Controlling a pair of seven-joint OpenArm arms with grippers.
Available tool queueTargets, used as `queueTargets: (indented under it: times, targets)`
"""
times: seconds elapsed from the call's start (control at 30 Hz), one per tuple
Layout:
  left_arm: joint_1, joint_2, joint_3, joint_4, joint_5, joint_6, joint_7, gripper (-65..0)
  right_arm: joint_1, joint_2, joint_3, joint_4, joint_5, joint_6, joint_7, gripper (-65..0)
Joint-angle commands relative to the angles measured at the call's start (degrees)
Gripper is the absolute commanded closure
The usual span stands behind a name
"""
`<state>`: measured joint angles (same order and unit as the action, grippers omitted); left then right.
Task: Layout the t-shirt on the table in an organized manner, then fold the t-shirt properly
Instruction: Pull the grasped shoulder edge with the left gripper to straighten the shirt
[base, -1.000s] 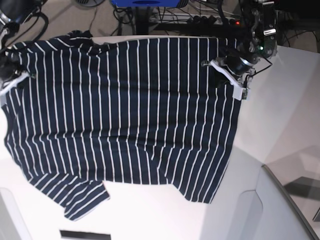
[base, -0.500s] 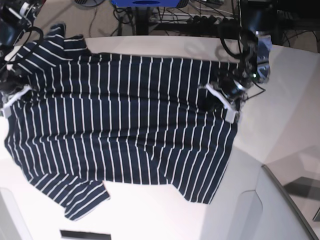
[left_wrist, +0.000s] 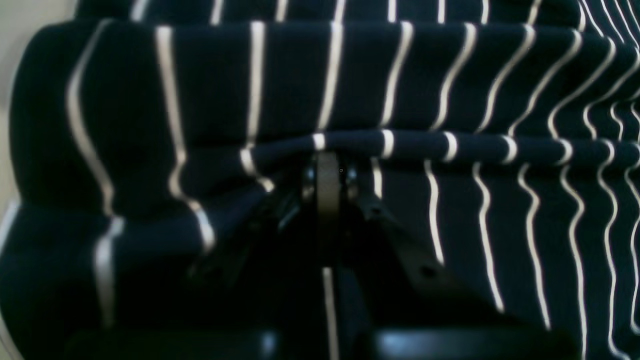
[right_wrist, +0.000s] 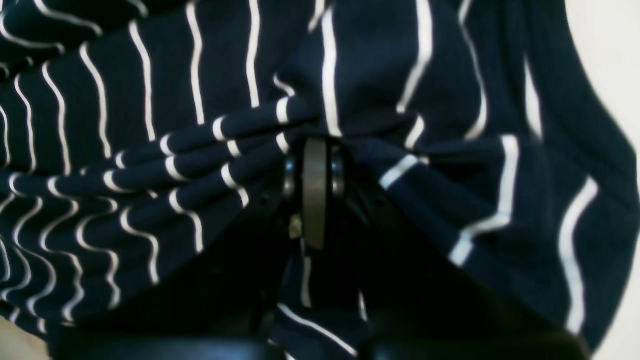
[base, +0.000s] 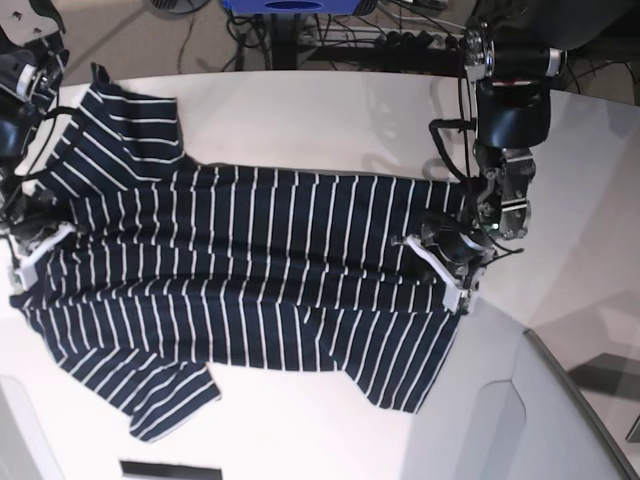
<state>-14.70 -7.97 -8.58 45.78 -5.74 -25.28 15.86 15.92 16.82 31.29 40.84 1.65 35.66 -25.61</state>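
On the table (base: 300, 440), the t-shirt (base: 270, 240) lies across the middle of the workspace, its far portion drawn toward the near side. Compared with the preceding base views, the upper boundary has shifted nearer the table's near edge, and the cloth between the grippers has gathered into crosswise ridges. More white surface is now exposed beyond it. The two near flaps remain spread in nearly the same position.

The left gripper (left_wrist: 327, 172) is closed on the fabric beside a raised fold; the right gripper (right_wrist: 315, 167) is likewise closed on the fabric, at the opposite side. Both arms have moved nearer together with the cloth.

This displacement appears to be part of straightening or a first fold; which one cannot be determined. Uneven ridges should be smoothed before further folding, as they could set creases into the finished stack.
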Motion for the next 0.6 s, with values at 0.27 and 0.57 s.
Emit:
queueTargets:
  times: [0.27,0.57]
  targets:
    - [9.47,-1.48,-5.0,26.44,-8.64,0.18,14.16,0.0,-10.16,-5.35,12.62,34.11,0.77,4.34,-13.3,-29.0]
    - [22.92,-5.0,-14.15,36.73,-19.36,0.09,18.65,-29.6,-17.64,-11.76,25.37,36.22,0.77,4.34,-19.8,-47.3]
